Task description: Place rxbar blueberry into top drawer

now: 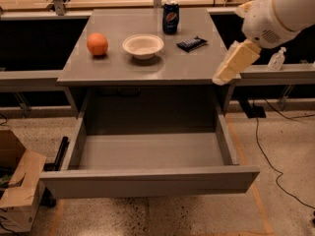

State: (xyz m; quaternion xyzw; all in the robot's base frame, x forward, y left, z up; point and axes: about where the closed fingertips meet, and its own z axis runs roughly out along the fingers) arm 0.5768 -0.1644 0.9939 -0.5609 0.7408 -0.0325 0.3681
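Note:
The rxbar blueberry (191, 44), a small dark flat bar, lies on the grey cabinet top (123, 65), right of centre and just right of the Pepsi can. The top drawer (147, 180) is pulled wide open below and nothing shows inside it. My gripper (222, 76) hangs from the white arm at the upper right, pointing down-left. It hovers at the cabinet top's right front corner, a short way in front and to the right of the bar, and holds nothing that I can see.
A blue Pepsi can (171, 17) stands at the back of the top, a white bowl (143, 45) in the middle, an orange (97, 44) at the left. A cardboard box (17, 191) sits on the floor at left. A small clear bottle (277, 59) stands on the right ledge, and cables run across the floor at right.

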